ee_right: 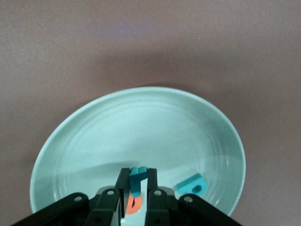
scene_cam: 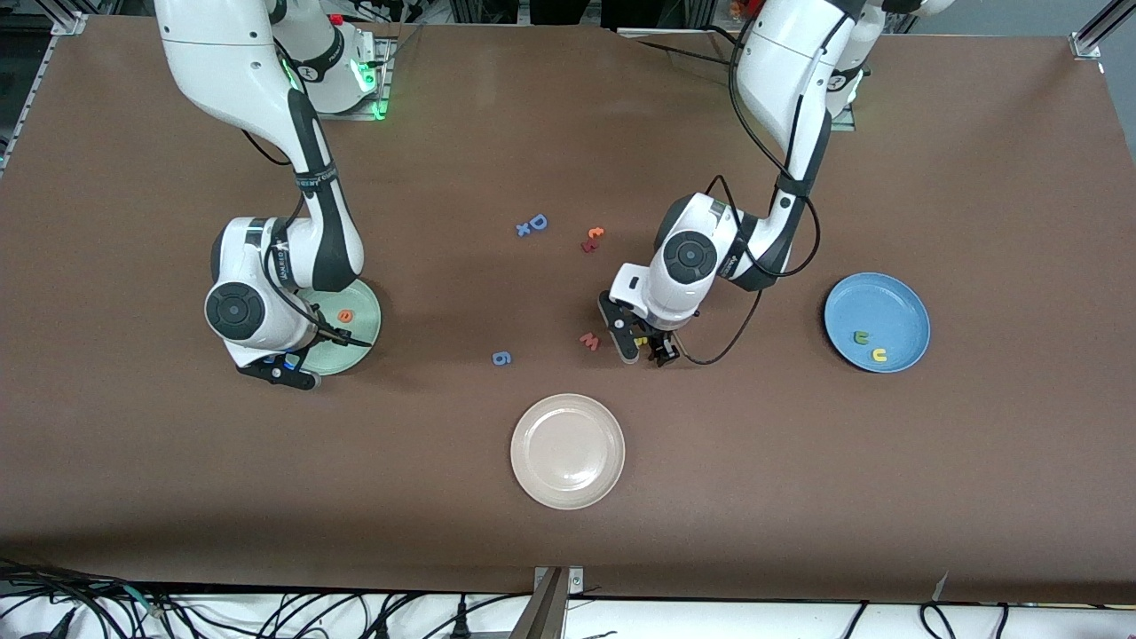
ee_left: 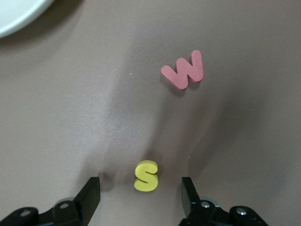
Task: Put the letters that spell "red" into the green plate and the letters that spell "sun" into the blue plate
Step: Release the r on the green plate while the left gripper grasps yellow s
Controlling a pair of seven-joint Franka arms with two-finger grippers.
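My right gripper (ee_right: 137, 175) is shut on the teal "r" (ee_right: 137, 182), just above the green plate (ee_right: 141, 127). The orange "e" (ee_right: 134, 205) and the teal "d" (ee_right: 193, 184) lie in that plate. In the front view the right gripper (scene_cam: 282, 366) hangs over the green plate's (scene_cam: 364, 333) left side. My left gripper (ee_left: 139, 190) is open and low over the table. The yellow "s" (ee_left: 146, 175) lies between its fingers (ee_left: 91, 193), touching neither. The blue plate (scene_cam: 896, 306), toward the left arm's end, holds the dark green "n" (scene_cam: 860, 337) and the yellow "u" (scene_cam: 879, 355).
A pinkish "w" (ee_left: 184, 70) lies beside the "s". A beige plate (scene_cam: 567, 451) sits nearer the camera. A blue "6" (scene_cam: 501, 358), a blue "D" (scene_cam: 537, 223) with a small "x", and two small orange-red letters (scene_cam: 592, 240) lie mid-table.
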